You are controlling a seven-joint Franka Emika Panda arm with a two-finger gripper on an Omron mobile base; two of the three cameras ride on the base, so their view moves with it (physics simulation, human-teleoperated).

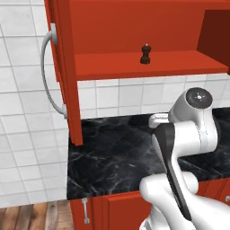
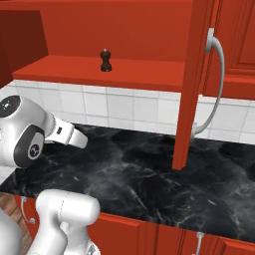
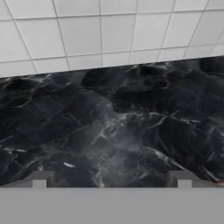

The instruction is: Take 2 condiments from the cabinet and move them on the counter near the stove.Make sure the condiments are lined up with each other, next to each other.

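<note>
Left base view: one shaker on shelf

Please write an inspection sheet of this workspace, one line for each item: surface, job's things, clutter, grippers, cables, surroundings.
Surface: black marble-look counter, bare where the pictures show it.
Job's things: dark-brown shaker stands upright on the red shelf of the open wall cabinet; cabinet door swung out, its curved silver handle showing. The red bottle and the stove: nothing seen.
Clutter: nothing seen.
Grippers: gripper open, holding nothing, pointing at the counter and the tiled wall.
Cables: nothing seen.
Surroundings: white tiled wall behind the counter, red base cabinets below it, wooden floor at the left.
</note>
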